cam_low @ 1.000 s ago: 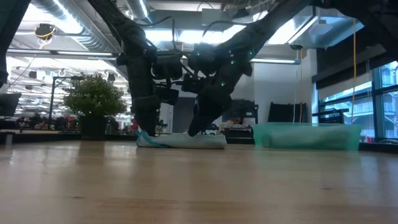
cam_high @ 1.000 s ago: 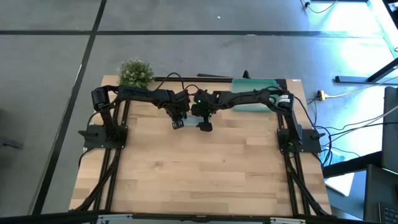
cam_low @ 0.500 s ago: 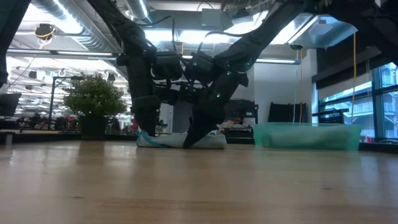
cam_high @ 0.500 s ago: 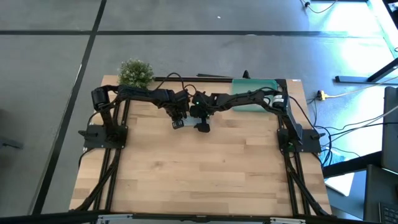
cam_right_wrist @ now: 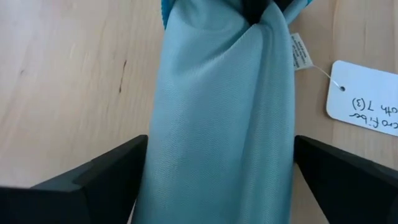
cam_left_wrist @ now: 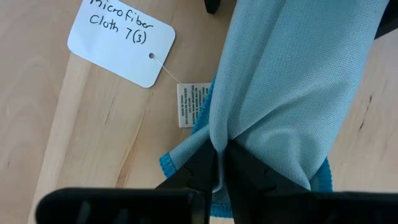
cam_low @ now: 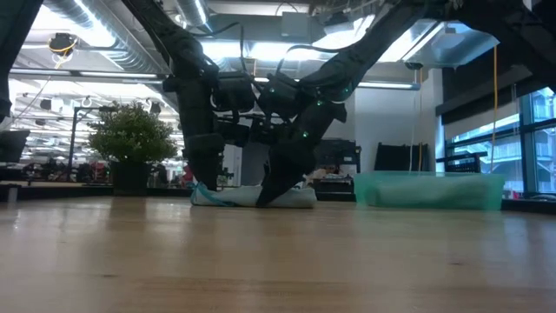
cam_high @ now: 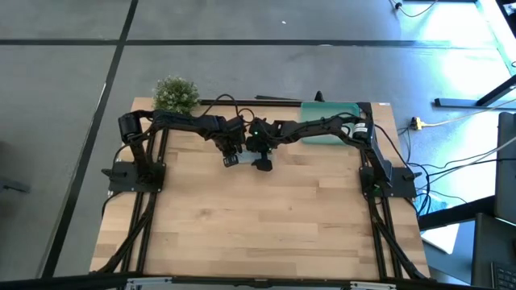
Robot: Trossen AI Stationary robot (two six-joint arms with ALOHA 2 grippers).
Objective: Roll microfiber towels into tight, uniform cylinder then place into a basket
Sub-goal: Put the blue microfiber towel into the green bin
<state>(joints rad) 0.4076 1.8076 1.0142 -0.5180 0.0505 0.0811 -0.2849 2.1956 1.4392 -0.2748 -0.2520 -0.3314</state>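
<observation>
A light blue microfiber towel (cam_left_wrist: 286, 81) lies as a long bunched roll on the table at the far middle (cam_high: 245, 160); its white care label (cam_left_wrist: 191, 104) and a paper tag (cam_left_wrist: 121, 40) lie beside it. My left gripper (cam_left_wrist: 219, 163) is shut on the towel's left end (cam_low: 207, 187). My right gripper (cam_right_wrist: 221, 180) is open low over the roll (cam_low: 276, 193), one finger on each side of it. The teal-green basket (cam_high: 330, 133) stands at the far right. The second towel is not in view. My left gripper pinches a gathered fold of the towel (cam_left_wrist: 214, 142) near its bright blue hem, between its two fingertips. The fingers come from above, slanting down. The towel lies on the table. My right gripper's open fingers (cam_right_wrist: 118, 168) straddle the roll; I cannot tell whether they touch it.
A small potted plant (cam_high: 175, 94) stands at the far left corner. The basket (cam_low: 430, 189) sits to the right of both grippers. The wooden table's near half (cam_high: 258, 225) lies bare in front of the arms.
My right gripper has moved down a little, low over the roll. The towel has stayed on the table.
</observation>
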